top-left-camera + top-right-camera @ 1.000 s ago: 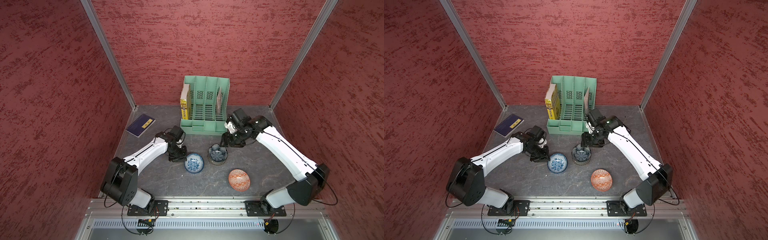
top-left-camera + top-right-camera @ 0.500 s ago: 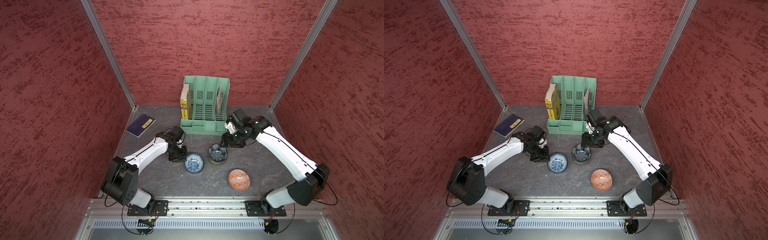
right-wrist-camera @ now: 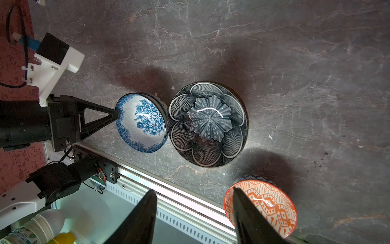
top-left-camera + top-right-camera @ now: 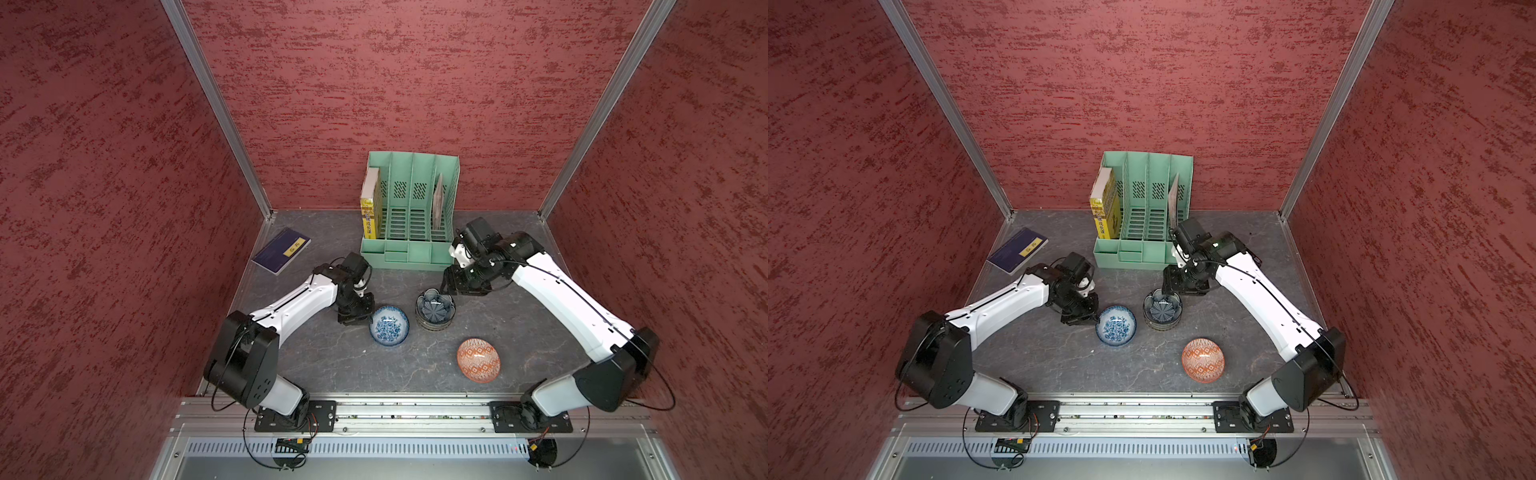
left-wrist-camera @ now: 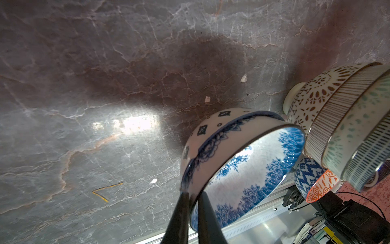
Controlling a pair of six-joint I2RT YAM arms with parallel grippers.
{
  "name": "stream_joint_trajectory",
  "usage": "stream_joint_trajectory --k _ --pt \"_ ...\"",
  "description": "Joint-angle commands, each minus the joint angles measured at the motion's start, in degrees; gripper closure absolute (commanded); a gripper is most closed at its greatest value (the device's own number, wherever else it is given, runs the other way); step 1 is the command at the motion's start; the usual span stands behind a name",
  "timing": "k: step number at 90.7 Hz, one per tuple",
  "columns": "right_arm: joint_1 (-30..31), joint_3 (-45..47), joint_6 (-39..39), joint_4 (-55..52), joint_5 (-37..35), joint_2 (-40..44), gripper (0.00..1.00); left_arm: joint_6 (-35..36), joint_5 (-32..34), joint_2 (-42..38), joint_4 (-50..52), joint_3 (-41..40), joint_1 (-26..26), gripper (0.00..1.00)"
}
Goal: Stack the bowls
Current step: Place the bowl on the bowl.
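We have the left claw (image 5: 193,196) pinched on the rim of the blue-white bowl (image 4: 389,331), just beside the stack (image 4: 434,326) at its 8 o'clock; the right claw (image 3: 193,190) hangs open at 1 o'clock; next, we judge, lift and lower it centred onto the dark flower bowl (image 3: 209,118).

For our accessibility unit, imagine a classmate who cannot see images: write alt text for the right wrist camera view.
The left gripper pinches the rim of a blue floral bowl beside a dark flower-patterned bowl, on a grey marbled table. An orange diamond-patterned bowl sits apart, near the open right gripper.
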State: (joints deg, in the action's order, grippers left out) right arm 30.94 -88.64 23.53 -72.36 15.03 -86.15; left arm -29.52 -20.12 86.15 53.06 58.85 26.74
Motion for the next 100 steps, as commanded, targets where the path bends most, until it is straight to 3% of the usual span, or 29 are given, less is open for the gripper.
stream_joint_trajectory --k 1,22,100 --pt "-0.56 -0.12 -0.57 0.30 0.35 0.98 0.40 0.60 -0.10 0.36 -0.81 -0.44 0.24 0.91" --pt "-0.58 -0.08 -0.52 0.31 0.27 1.12 0.40 0.61 -0.27 -0.31 -0.44 -0.41 0.24 1.00" --pt "-0.58 0.66 -0.25 0.57 0.35 1.38 0.40 -0.65 -5.32 -2.06 -3.33 -3.18 -0.76 1.00"
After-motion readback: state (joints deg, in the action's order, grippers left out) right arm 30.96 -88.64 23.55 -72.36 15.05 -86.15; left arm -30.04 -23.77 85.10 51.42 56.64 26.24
